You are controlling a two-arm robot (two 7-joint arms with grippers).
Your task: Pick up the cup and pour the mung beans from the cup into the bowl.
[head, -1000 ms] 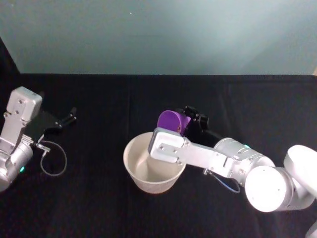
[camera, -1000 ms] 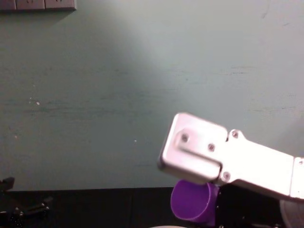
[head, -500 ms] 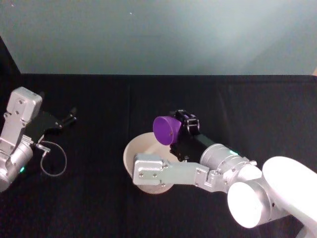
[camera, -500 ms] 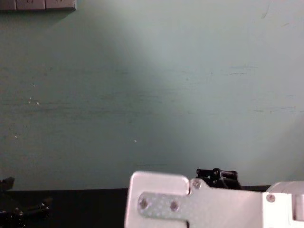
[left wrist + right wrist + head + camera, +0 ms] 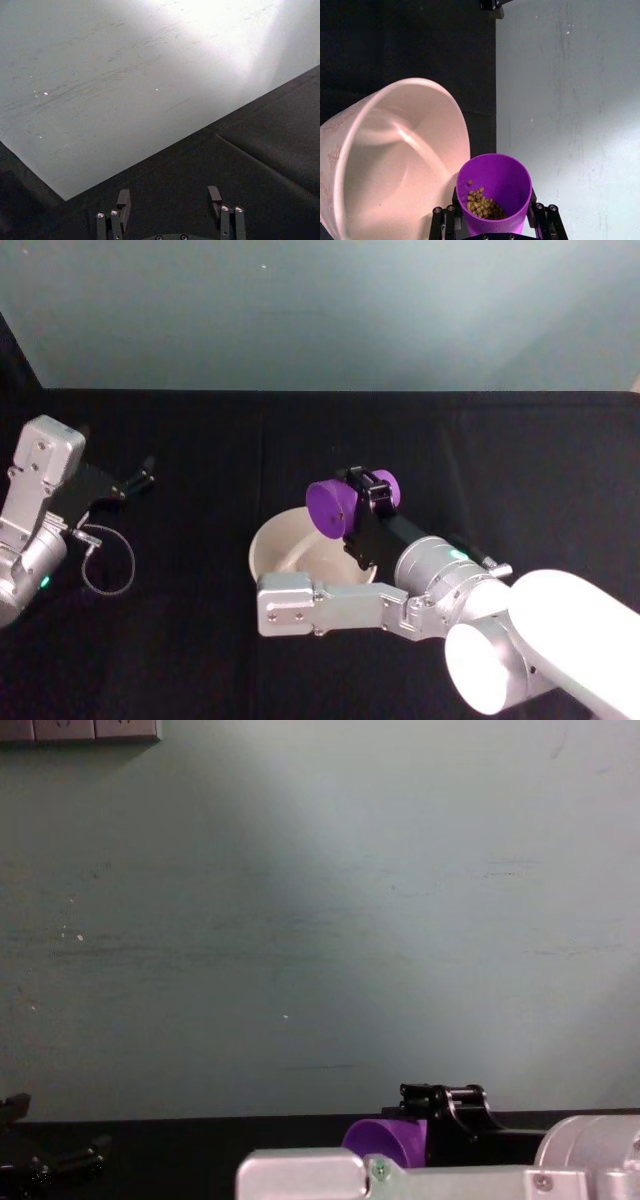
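Note:
The purple cup [image 5: 332,508] lies tipped on its side above the far rim of the pale bowl [image 5: 268,548], and my right gripper [image 5: 366,502] is shut on it. In the right wrist view the cup [image 5: 506,176] hangs between the black fingers [image 5: 543,218], with mung beans [image 5: 482,204] heaped against its inner wall. Beside it, the bowl [image 5: 375,170] looks bare inside. The chest view shows the cup [image 5: 385,1138] low down, with the right gripper [image 5: 443,1106] just behind it. My left gripper [image 5: 138,476] is parked at the far left, open [image 5: 169,199].
A black cloth covers the table [image 5: 520,460] up to a pale green wall [image 5: 320,310]. My right arm's silver link [image 5: 330,605] crosses in front of the bowl. A thin cable loop [image 5: 105,565] lies by the left arm.
The right wrist has rolled and the cup has gone from already tipped behind the bowl to tipped a little further over its rim. The arm's silver link has dropped lower. The left arm has not moved.

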